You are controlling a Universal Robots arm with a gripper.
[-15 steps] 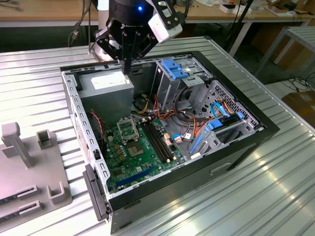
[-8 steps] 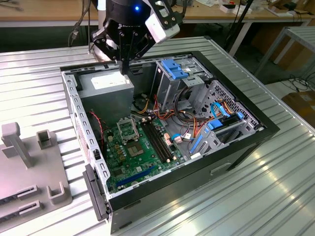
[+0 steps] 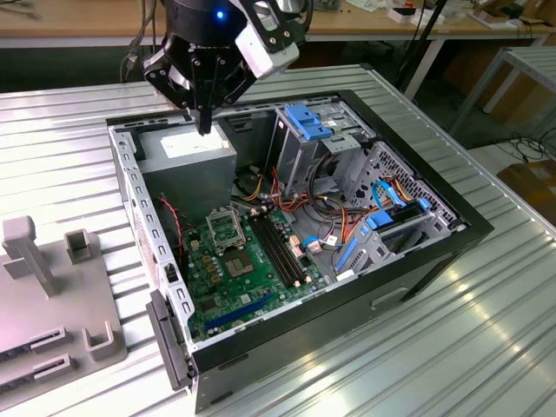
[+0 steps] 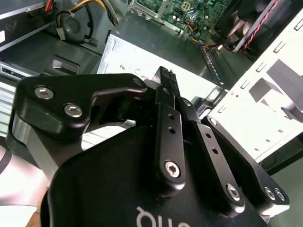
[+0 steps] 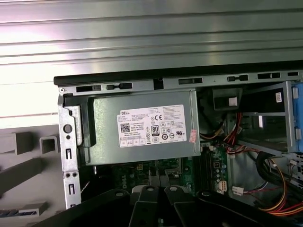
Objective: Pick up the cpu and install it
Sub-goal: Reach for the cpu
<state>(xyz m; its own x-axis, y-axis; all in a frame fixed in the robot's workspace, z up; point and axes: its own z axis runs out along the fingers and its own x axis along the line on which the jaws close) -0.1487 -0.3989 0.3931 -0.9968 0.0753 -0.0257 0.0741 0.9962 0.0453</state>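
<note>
Over the open computer case on the table, in the exterior view, the gripper hangs above the power supply, near the case's back wall. Its tips point down and meet at a single point. The socket sits further along the motherboard, well apart from the tips. What lies inside its frame is too small to tell. A grey holder stands on the table outside the case, at the exterior view's left.

In the second wrist view the fingers lie side by side, closed, with no gap I can see. No chip is pinched at the tips, but I cannot place the cpu.

In the first wrist view the power supply lies straight ahead of the camera, with a strip of motherboard beside it.

I judge this not to be the carrying stage, between pickup and seating. Installing calls for the chip to be held level, squared to the socket frame and set down gently, since a tilted chip would not seat
</note>
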